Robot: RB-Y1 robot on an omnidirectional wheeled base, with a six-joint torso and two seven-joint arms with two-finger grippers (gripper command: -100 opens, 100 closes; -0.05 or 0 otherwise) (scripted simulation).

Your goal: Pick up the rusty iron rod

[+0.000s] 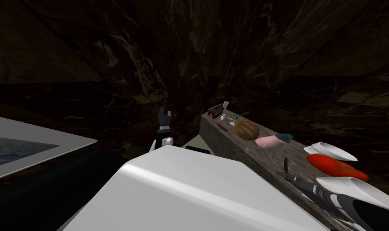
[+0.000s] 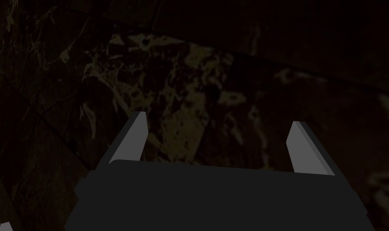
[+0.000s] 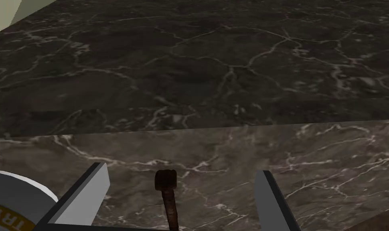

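The rusty iron rod (image 3: 168, 198) stands upright on the dark, white-veined marble tabletop (image 3: 318, 168), near its edge. It is a thin, round bar, mottled reddish brown and black. Its far end is a thicker, stubby head, darker than the shaft. The near end rises behind the dark body of the right claw (image 3: 183, 171) and cannot be seen.

The right claw hovers low by the rod with its two grey fingers (image 3: 91, 188) spread wide. The rod stands between them, a little nearer one finger than the other, and neither finger touches it. Just beside the nearer finger stands a round white container (image 3: 17, 196) with a yellow band lettered "TRY". Beyond the tabletop's edge, the slab's side shows the same dark veined stone.

From above, the tabletop runs away as a long slab. Farther along it sit a white dish (image 1: 330, 151), a red fruit-like thing (image 1: 336, 167), a pink thing with a teal cap (image 1: 272, 140), a round brown loaf (image 1: 246, 130) and a small dark red grater-like thing (image 1: 216, 110).

The left claw (image 2: 218, 119) is held out over the dim floor, well apart from the tabletop, with its fingers also spread and nothing between them.
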